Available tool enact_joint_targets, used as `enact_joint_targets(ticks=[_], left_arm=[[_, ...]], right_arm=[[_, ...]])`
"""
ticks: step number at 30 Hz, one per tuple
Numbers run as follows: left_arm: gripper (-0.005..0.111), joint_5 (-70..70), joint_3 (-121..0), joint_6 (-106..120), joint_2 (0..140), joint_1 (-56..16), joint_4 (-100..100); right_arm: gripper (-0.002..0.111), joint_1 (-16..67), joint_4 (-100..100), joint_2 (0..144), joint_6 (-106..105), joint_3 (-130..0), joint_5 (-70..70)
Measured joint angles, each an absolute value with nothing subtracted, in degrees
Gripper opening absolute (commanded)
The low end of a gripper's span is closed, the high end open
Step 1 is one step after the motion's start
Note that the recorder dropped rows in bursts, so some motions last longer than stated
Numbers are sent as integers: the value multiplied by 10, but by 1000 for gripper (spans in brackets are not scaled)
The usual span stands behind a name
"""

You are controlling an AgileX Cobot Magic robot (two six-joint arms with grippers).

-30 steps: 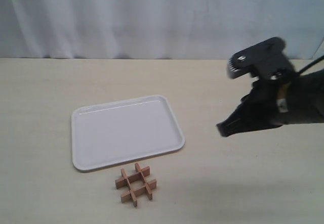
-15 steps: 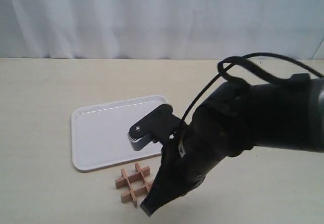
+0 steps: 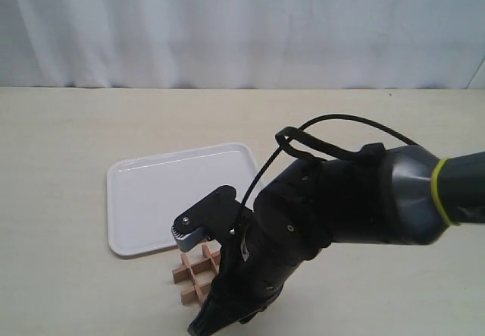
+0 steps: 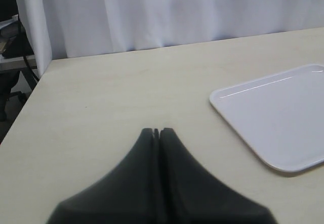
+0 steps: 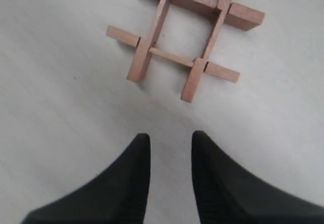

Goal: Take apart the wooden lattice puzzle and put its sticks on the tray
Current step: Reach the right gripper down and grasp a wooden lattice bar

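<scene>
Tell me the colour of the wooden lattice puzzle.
Light brown, plain wood. The wooden lattice puzzle shows best in the right wrist view.

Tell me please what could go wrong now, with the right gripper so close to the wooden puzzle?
1. The right gripper stands only a little open; it may shove the wooden lattice puzzle across the table instead of closing around one stick.
2. The puzzle is fully interlocked and the left gripper is shut, away from it, so a pull might lift the whole lattice.
</scene>
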State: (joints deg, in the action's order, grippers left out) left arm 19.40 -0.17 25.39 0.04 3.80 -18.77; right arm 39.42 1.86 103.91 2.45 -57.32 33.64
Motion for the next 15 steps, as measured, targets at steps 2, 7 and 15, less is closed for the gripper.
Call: enact_joint_targets(ticks=[2,7,15], left_arm=[[0,194,-2,254,0,38,-188],[0,194,-2,254,0,38,-188],[0,194,-2,254,0,38,-188]], right_arm=[[35,394,21,1046,24,-575,332],[34,394,23,1069,24,-579,307],[34,394,23,1105,26,-610,290]])
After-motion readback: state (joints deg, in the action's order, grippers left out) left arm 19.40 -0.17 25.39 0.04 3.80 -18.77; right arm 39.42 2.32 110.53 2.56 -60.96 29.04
